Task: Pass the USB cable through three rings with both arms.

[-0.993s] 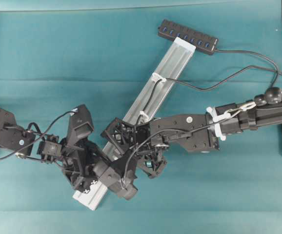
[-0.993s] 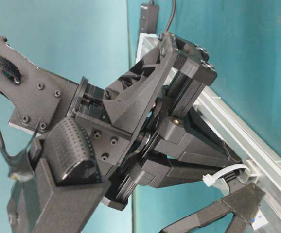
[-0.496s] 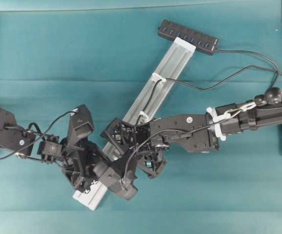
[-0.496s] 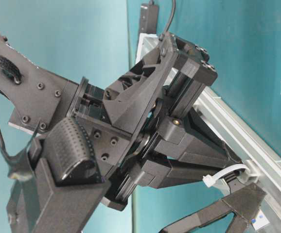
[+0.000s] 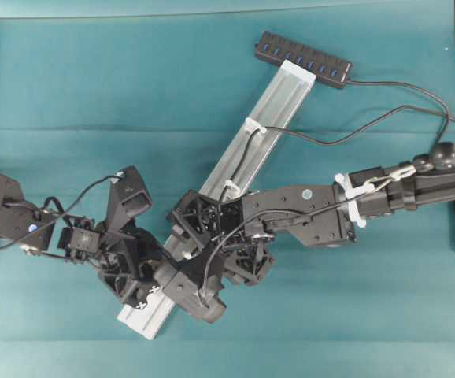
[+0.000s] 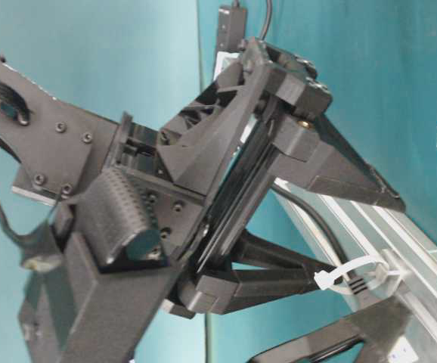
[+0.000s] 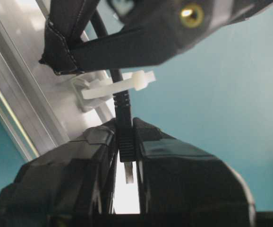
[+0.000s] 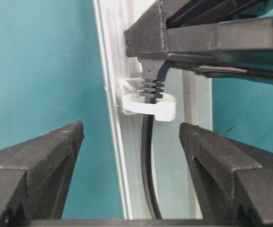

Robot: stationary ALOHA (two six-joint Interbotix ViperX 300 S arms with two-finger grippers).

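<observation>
Three white rings are sitting along the silver rail (image 5: 235, 177), which is lying diagonally on the teal table (image 5: 94, 94) in the overhead view, running from lower left to upper right. The upper ring (image 5: 253, 126) and the middle ring (image 5: 231, 188) are each carrying the USB cable (image 5: 322, 140), which is coming in from the right edge of the table, curving to the rail and then running along its length toward the lower left. The lowest ring (image 8: 148, 104) is showing in the right wrist view with the ribbed strain relief of the cable sitting inside the loop. The cable's long axis is lying parallel to the rail there, with the plug end pointing onward through the loop toward the left gripper.

The left gripper (image 7: 126, 146) is pinching the plug (image 7: 125, 137) between its two fingers, just beyond the lowest ring; the fingers are pressing against both sides of the plug body, and the metal tip is showing between them. The right gripper (image 8: 127, 170) is standing spread wide, its two fingers well apart on either side of the rail and cable, touching neither. Both arms are meeting over the lower half of the rail. A black multi-port hub (image 5: 303, 60) is lying across the rail's upper end.
</observation>
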